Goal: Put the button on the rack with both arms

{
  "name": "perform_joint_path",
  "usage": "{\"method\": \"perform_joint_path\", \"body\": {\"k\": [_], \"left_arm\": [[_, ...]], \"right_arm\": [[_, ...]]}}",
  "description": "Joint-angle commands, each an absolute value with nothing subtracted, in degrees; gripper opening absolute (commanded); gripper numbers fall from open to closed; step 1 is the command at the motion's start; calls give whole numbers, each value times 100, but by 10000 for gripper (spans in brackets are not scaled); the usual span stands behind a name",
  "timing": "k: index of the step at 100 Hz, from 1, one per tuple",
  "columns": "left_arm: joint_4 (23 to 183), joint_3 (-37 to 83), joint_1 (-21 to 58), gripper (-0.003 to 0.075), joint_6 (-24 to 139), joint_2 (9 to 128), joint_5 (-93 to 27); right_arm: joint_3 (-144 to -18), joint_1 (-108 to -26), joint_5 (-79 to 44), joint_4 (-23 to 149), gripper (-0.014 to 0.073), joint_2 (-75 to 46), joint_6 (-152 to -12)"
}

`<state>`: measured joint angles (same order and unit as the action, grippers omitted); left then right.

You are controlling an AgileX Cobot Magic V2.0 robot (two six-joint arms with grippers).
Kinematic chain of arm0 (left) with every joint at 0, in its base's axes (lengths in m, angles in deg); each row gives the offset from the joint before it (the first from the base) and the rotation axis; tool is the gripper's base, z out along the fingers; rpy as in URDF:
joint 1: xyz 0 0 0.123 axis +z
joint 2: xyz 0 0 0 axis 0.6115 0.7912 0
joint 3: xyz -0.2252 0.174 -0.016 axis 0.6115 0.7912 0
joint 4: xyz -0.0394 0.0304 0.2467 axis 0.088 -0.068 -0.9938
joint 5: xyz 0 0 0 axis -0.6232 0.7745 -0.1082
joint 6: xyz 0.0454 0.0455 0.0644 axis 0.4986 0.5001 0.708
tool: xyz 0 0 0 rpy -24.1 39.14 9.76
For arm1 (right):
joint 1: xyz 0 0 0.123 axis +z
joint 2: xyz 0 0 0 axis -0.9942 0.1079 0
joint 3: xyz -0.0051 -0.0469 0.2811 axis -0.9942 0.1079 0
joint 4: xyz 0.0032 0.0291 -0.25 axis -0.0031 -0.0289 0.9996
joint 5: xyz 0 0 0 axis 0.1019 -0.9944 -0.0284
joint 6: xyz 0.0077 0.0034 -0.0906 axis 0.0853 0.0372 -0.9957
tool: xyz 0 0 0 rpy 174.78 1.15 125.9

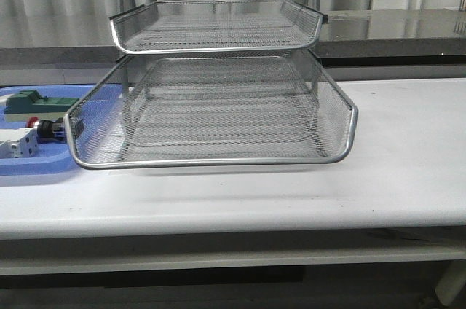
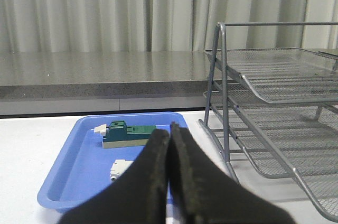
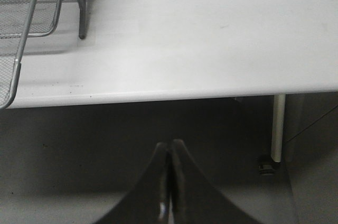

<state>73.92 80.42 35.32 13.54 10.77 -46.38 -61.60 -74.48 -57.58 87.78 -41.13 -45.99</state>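
Front, left wrist and right wrist views. The wire-mesh rack (image 1: pixel 218 105) stands on the white table (image 1: pixel 408 156); I take it as my landmark. To the left of the rack lies the blue plastic tray (image 1: pixel 29 167), its near corner tucked behind the rack's lowest tier. In that tray the button (image 1: pixel 45 128) rests just beside the rack's left rim, red cap toward the white boxy part (image 1: pixel 18 145), which touches it; the green block part (image 1: pixel 36 101) lies behind them. My left gripper (image 2: pixel 170 182) is clenched, fingertips pressed together with nothing between them, hovering near the tray, left of the rack. My right gripper (image 3: pixel 169 182) is likewise clenched and bare, higher than the table's edge, right of the rack.
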Motion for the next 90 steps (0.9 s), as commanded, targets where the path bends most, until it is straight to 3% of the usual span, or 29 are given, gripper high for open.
{"method": "perform_joint_path", "body": {"k": [1, 69, 90], "left_arm": [[7396, 8311, 3544, -20, 1295, 879, -5101], [7396, 8203, 3544, -20, 1295, 879, -5512], [7431, 7133, 3544, -20, 1295, 1137, -4283]], "right_arm": [[-6359, -7454, -5465, 8907, -71, -4105, -4604], [-6359, -7454, -5465, 8907, -71, -4105, -4604], [-6359, -7454, -5465, 8907, -71, -4105, -4604]]}}
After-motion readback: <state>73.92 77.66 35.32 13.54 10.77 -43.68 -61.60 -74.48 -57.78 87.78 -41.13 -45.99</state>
